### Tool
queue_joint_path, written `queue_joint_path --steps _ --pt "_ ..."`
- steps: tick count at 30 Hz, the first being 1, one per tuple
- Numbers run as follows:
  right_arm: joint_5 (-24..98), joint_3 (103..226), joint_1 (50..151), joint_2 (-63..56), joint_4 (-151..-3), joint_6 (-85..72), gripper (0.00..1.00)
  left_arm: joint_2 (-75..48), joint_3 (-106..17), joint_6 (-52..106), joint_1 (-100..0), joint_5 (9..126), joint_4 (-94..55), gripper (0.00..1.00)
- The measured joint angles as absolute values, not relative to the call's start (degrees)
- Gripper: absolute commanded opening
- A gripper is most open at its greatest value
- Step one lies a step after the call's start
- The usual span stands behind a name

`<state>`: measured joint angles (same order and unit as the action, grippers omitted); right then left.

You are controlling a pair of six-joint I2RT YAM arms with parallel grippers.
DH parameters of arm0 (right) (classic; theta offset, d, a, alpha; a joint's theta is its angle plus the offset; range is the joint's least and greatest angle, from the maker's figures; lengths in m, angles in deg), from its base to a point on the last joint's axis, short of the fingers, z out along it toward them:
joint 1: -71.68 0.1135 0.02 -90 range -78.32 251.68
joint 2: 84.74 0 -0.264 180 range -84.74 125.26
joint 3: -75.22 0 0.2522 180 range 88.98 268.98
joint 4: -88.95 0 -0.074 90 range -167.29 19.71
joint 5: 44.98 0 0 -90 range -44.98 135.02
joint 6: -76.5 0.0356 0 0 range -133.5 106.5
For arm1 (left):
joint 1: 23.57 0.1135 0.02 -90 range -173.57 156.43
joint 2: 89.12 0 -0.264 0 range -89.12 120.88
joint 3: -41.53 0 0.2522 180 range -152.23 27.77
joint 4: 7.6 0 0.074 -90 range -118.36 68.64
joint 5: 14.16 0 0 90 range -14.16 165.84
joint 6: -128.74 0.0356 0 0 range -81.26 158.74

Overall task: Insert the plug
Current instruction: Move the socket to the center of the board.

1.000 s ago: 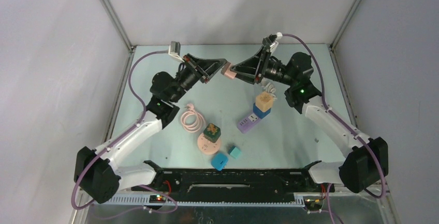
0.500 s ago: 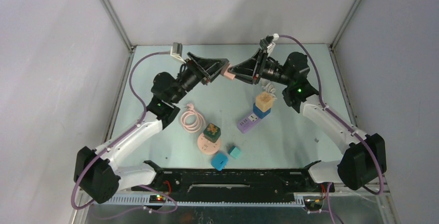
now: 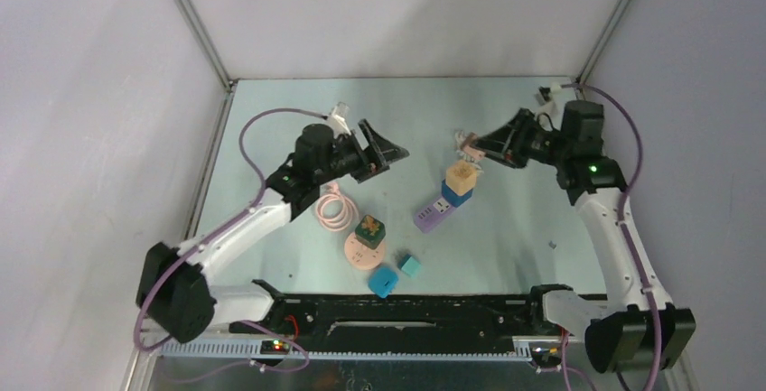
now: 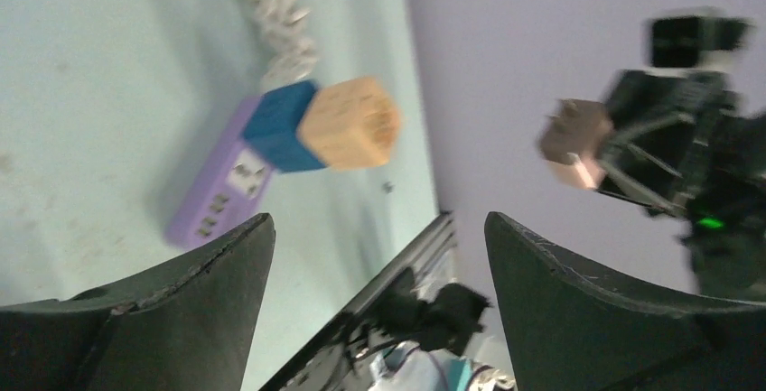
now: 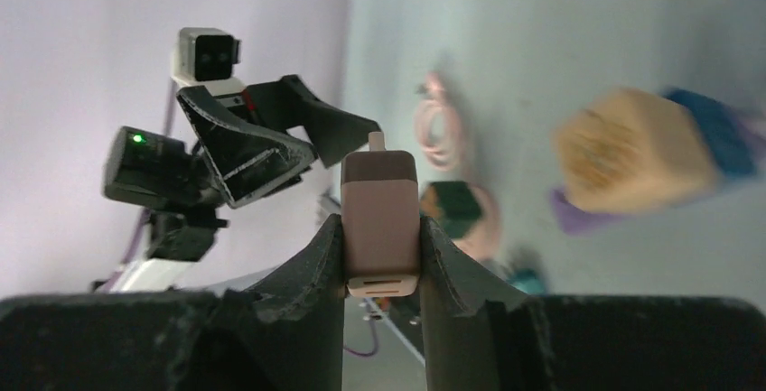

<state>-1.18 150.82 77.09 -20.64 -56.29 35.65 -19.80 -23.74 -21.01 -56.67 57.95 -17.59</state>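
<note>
The plug (image 5: 379, 219) is a pink block with a pale end face, and the dark fingers of my right gripper (image 5: 380, 228) are shut on its sides. In the top view the right gripper (image 3: 470, 147) holds the plug in the air just above the tan cube (image 3: 462, 176). The purple power strip (image 3: 434, 214) lies on the table below it and shows in the left wrist view too (image 4: 217, 201). My left gripper (image 3: 395, 160) hangs open and empty left of centre. Across the gap the left wrist view shows the plug (image 4: 574, 143).
A tan cube and a blue cube (image 3: 456, 194) sit on the strip's far end. A white coiled cable (image 4: 275, 12) lies behind them. A pink coiled cable (image 3: 334, 210), a pink disc (image 3: 359, 256) bearing a green block (image 3: 369, 228), and two blue blocks (image 3: 384, 280) lie nearer the front.
The left gripper opened, let go of the plug and moved down. The right gripper closed on the plug and carried it away to the right.
</note>
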Motion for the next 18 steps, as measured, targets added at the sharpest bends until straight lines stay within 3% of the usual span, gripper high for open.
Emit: queue_joint_path --steps 8,13,18 --pt "11.96 150.60 69.07 -29.19 -29.26 18.14 0.00 0.55 -25.00 -16.66 -58.24 54.43 -25.70 0.85" --pt "17.84 146.12 64.19 -30.87 -23.84 13.61 0.00 13.27 -30.36 -16.70 -61.61 51.00 -27.34 0.78" --pt "17.75 138.25 61.16 -25.74 -22.79 11.49 0.00 18.17 -31.95 -18.93 -64.62 47.17 -24.10 0.75"
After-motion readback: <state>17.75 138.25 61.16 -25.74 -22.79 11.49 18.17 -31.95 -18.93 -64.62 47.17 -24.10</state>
